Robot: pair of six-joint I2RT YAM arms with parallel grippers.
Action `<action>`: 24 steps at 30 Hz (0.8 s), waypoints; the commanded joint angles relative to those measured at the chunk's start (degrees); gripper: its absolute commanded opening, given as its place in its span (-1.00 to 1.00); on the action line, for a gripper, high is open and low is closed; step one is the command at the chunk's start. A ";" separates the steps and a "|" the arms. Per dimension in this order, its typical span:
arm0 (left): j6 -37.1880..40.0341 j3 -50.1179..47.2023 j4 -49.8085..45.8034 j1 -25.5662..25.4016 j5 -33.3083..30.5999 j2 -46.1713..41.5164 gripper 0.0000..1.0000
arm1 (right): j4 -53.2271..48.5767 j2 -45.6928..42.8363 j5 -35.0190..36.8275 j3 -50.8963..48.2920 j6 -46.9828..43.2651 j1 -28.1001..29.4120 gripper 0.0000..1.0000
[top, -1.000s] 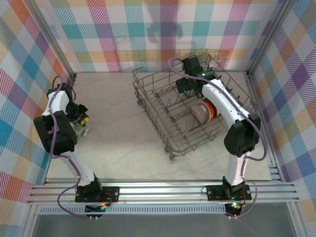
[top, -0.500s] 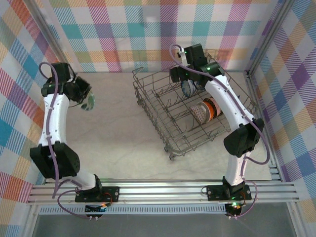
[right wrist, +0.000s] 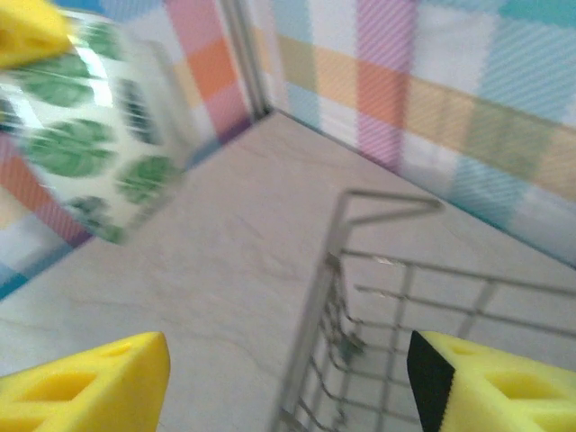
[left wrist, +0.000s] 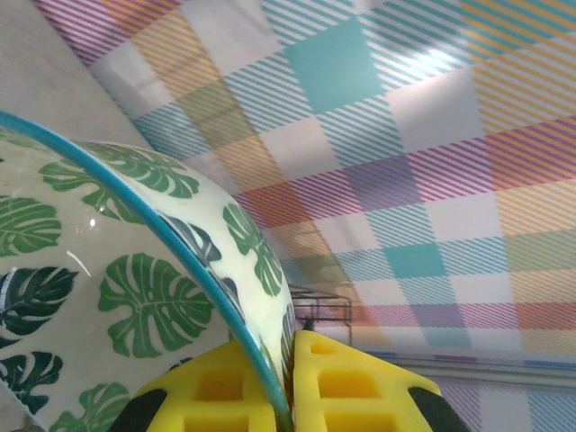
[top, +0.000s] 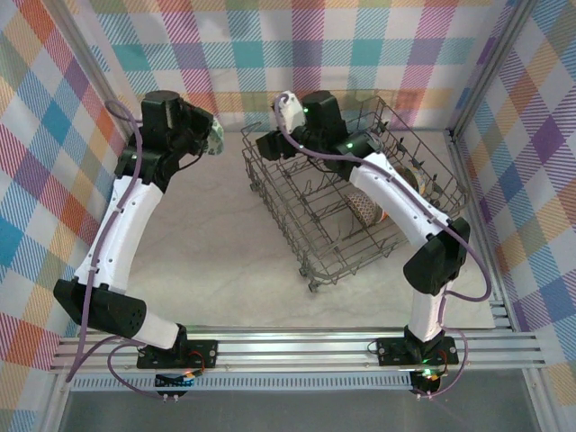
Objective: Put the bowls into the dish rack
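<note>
A cream bowl (left wrist: 135, 297) with green leaf prints and a blue rim hangs in the air. My left gripper (left wrist: 290, 378) is shut on its rim, one yellow finger inside and one outside. From above, this bowl (top: 216, 137) and the left gripper (top: 203, 135) are raised near the back wall, just left of the dish rack (top: 297, 216). My right gripper (top: 264, 146) hovers at the rack's back left corner, facing the bowl (right wrist: 90, 135), open with nothing between its fingers (right wrist: 90, 382). A patterned bowl (top: 364, 207) and an orange one (top: 389, 209) stand on edge in the rack.
Another bowl (top: 419, 180) sits deeper in the rack, partly behind the right arm. The rack's wire corner (right wrist: 360, 297) lies below the right gripper. Checked walls close the back and sides. Bare tabletop (top: 216, 243) spreads left of the rack.
The left arm has swung up from the left side to the back centre, carrying the leaf bowl. The right gripper moved from over the rack to its back left corner, its jaws narrowing somewhat.
</note>
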 commanded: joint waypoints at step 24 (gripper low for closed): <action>-2.27 10.51 4.85 -5.56 -0.12 6.06 -1.00 | 28.28 3.71 9.66 -6.87 1.54 4.52 -0.10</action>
